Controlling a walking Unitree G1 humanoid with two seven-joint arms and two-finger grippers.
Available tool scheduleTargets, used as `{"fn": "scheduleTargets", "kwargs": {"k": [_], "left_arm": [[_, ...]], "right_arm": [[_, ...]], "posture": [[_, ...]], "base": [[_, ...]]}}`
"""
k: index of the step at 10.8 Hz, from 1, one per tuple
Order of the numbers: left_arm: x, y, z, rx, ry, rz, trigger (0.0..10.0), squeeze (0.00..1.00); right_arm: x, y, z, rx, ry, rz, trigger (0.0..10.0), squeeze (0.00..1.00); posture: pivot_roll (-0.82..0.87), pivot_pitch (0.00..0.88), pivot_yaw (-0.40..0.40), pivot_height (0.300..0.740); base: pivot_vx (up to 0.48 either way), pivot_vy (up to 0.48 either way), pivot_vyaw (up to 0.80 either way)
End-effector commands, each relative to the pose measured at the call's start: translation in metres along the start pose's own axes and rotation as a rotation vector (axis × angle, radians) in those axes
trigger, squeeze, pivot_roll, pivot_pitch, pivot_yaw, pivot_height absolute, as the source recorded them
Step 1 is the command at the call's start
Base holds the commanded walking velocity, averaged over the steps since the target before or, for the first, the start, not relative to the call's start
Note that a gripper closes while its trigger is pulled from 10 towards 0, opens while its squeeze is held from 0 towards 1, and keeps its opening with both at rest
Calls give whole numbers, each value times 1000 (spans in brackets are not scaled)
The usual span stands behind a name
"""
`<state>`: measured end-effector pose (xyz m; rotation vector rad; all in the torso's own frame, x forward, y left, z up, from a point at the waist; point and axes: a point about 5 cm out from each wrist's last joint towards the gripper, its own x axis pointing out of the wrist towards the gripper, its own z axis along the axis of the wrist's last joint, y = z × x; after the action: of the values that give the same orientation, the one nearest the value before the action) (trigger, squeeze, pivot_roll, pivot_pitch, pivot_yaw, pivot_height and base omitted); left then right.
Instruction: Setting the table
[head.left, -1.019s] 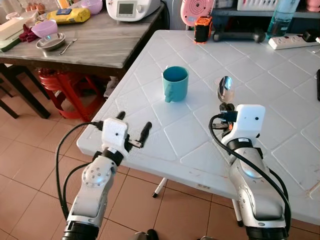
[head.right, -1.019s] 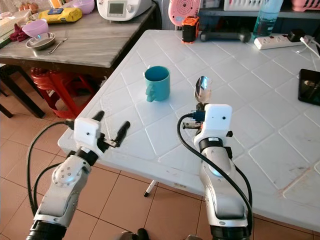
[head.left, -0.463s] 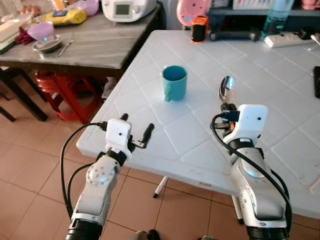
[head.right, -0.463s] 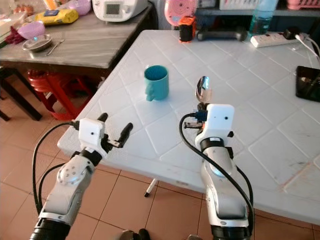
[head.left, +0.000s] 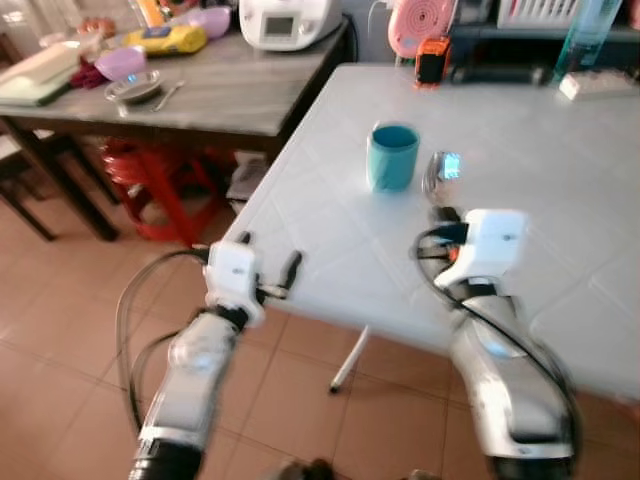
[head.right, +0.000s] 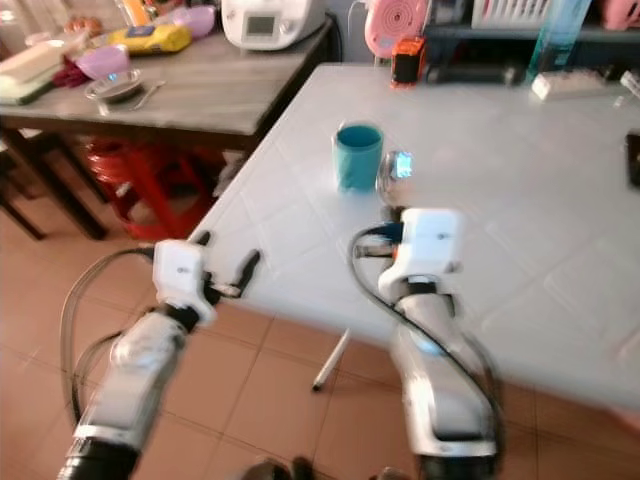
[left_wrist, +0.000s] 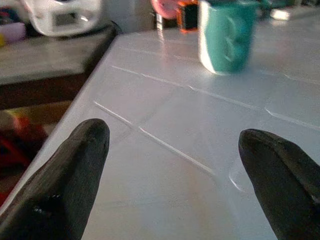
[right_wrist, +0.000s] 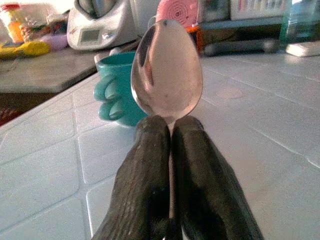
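A teal mug (head.left: 392, 156) stands on the white table (head.left: 560, 160), near its left side. My right gripper (right_wrist: 171, 130) is shut on the handle of a metal spoon (right_wrist: 166, 67), whose bowl points up and forward, just right of the mug (right_wrist: 112, 87). In the eye views the spoon (head.left: 441, 177) rises above the right wrist, over the table's near part. My left gripper (head.left: 268, 270) is open and holds nothing, level with the table's near-left edge. Its two fingers (left_wrist: 75, 170) stand wide apart, with the mug (left_wrist: 227, 35) far ahead.
A grey-topped table (head.left: 200, 90) at the left carries bowls, a yellow pack and a white appliance (head.left: 290, 20). A red stool (head.left: 150, 170) stands beneath it. A pink item (head.left: 420, 25), an orange-black object and a power strip line the white table's far side. Tiled floor lies below.
The whole picture has shifted and blurred, so the camera has moved; the table's near edge now sits farther from my arms. Both grippers keep their pose, the right still gripping the spoon.
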<state>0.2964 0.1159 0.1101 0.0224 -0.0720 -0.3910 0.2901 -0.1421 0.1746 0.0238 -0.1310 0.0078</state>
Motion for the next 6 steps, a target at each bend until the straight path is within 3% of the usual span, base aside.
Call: {"fn": "scheduleTargets", "kwargs": {"k": [1, 6], "left_arm": [[-1, 8, 2, 22, -3, 19, 10000, 0], [-1, 7, 1, 29, -6, 15, 10000, 0]], "right_arm": [[0, 6, 5, 11, -22, 15, 10000, 0], [-1, 9, 5, 4, -28, 23, 10000, 0]], "posture": [[-126, 97, 133, 740], [-122, 96, 137, 740]], "base": [[0, 458, 0], [0, 466, 0]]}}
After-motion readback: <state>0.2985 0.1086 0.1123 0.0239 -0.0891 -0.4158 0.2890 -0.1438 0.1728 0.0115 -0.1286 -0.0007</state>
